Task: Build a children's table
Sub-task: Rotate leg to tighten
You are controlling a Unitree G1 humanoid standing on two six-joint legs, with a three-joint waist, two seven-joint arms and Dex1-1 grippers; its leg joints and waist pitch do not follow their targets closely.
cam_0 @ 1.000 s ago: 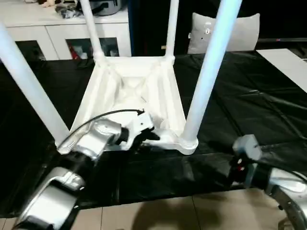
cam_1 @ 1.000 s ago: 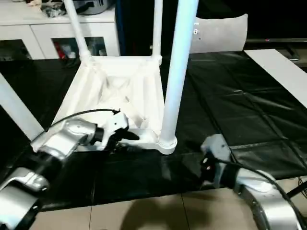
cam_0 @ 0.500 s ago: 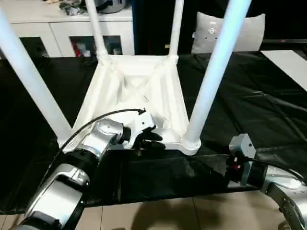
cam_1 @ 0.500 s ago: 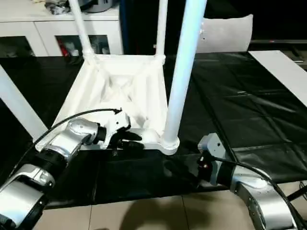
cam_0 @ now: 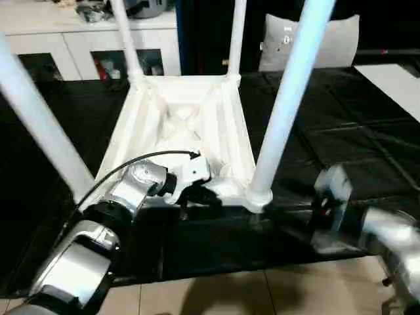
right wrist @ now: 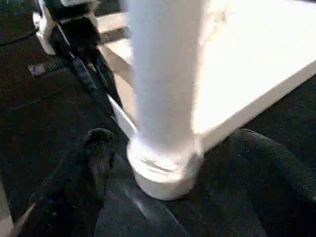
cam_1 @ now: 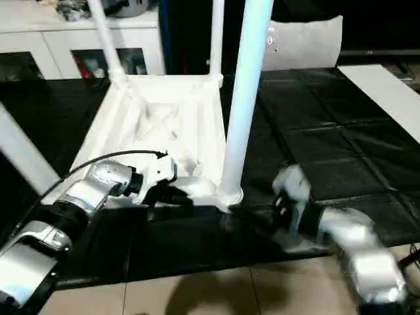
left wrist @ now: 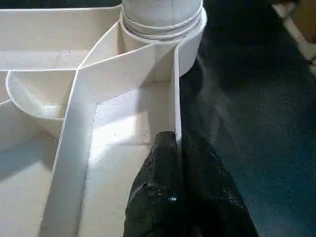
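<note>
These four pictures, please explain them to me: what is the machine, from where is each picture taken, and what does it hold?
It is a humanoid robot with two silver arms. Two pictures come from cameras on its head, two from its wrists. A white children's table lies upside down on a black sheet, with its legs pointing up. The left gripper is shut on the table's thin side wall. The right gripper is open, with a finger on each side of the foot of one leg.
</note>
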